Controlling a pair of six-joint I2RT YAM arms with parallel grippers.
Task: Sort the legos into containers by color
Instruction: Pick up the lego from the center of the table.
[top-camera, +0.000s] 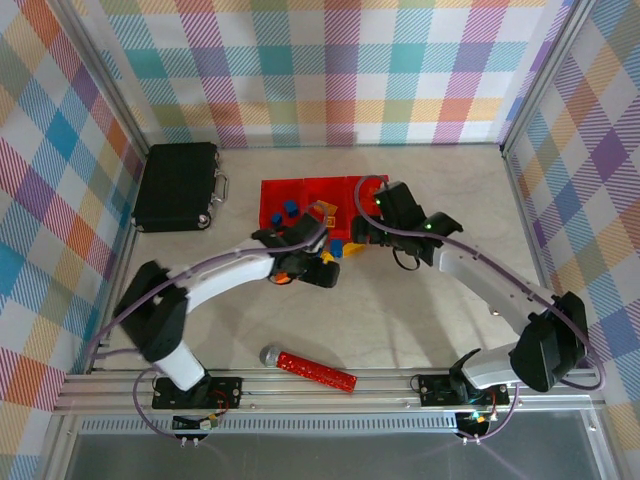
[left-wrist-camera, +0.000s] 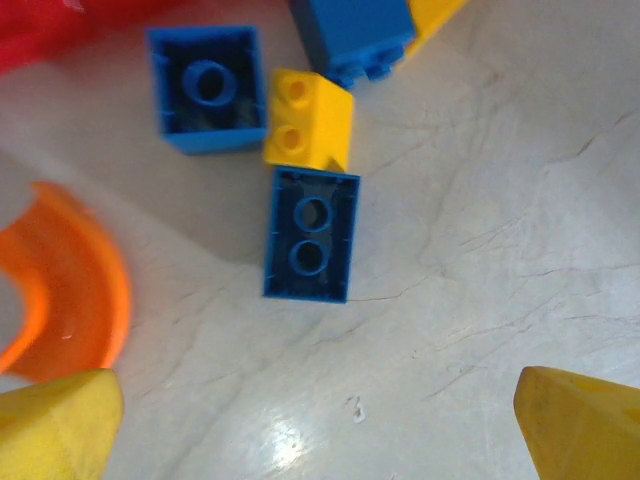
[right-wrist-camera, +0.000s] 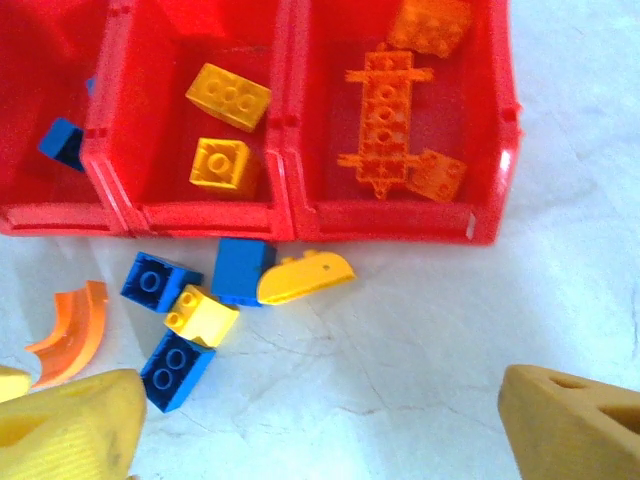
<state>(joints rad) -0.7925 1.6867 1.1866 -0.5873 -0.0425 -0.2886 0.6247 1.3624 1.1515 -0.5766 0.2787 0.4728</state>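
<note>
**Both jaws wide, hovering over loose legos beside the bins**

Left arm stretched low from near-left base toward centre, wrist facing down over the loose legos. Left jaws wide, nothing between. Yellow fingertips apart above bare surface, with blue brick beyond them, underside up.

Right arm folded at an elbow on the near right, reaching back in to centre, wrist by the containers. Right jaws wide too, empty.

Loose pile on surface, just near of the containers' near wall: three blue, two yellow, orange curved piece off to its left.

Already binned: blue in left compartment, two yellow in middle, orange pieces in right.

Black case far left. Red bar at near edge.
</note>
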